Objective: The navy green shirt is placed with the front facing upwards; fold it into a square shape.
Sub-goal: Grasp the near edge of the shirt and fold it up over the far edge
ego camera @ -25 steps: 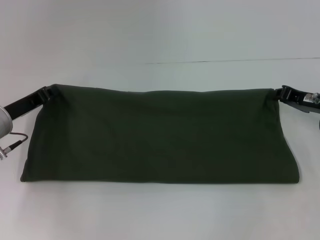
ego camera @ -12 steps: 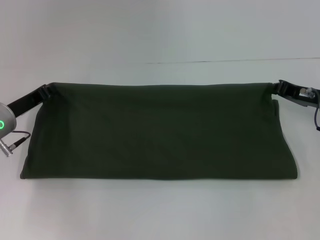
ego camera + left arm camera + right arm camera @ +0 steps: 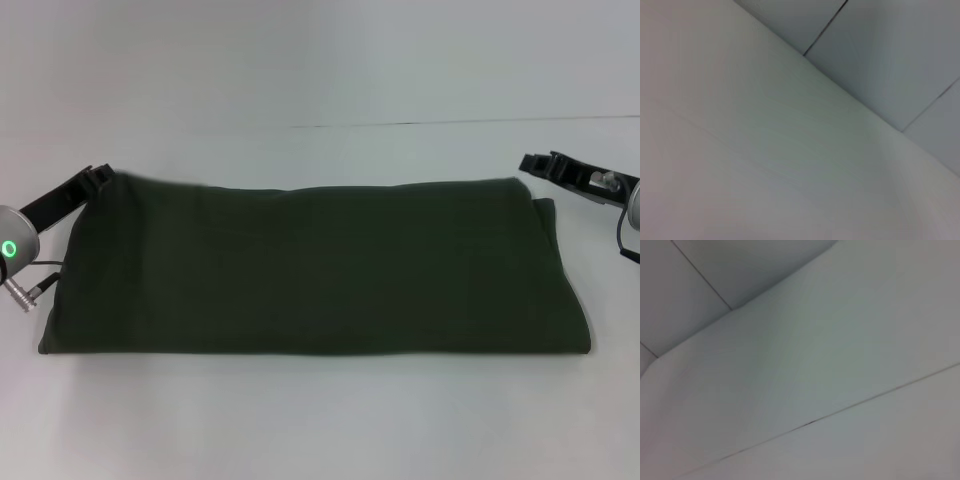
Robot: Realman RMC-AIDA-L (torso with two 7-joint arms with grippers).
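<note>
The navy green shirt [image 3: 315, 265] lies on the white table [image 3: 320, 420] as a wide folded band, plain green side up, with no print showing. Its far edge rests slack on the table. My left gripper [image 3: 95, 176] sits just off the band's far left corner, open, with the cloth out of its fingers. Near the far right corner my right gripper [image 3: 530, 162] hovers open, a little above and clear of the cloth. Both wrist views show only bare table surface and seams.
A thin seam [image 3: 460, 122] runs across the table behind the shirt. The left arm's silver wrist with a green light [image 3: 12, 248] stands at the left edge, and the right arm's wrist [image 3: 628, 195] at the right edge.
Both grippers let go of the far edge they held taut. That edge has dropped and sagged onto the table. The right gripper moved left and up, off its corner.
</note>
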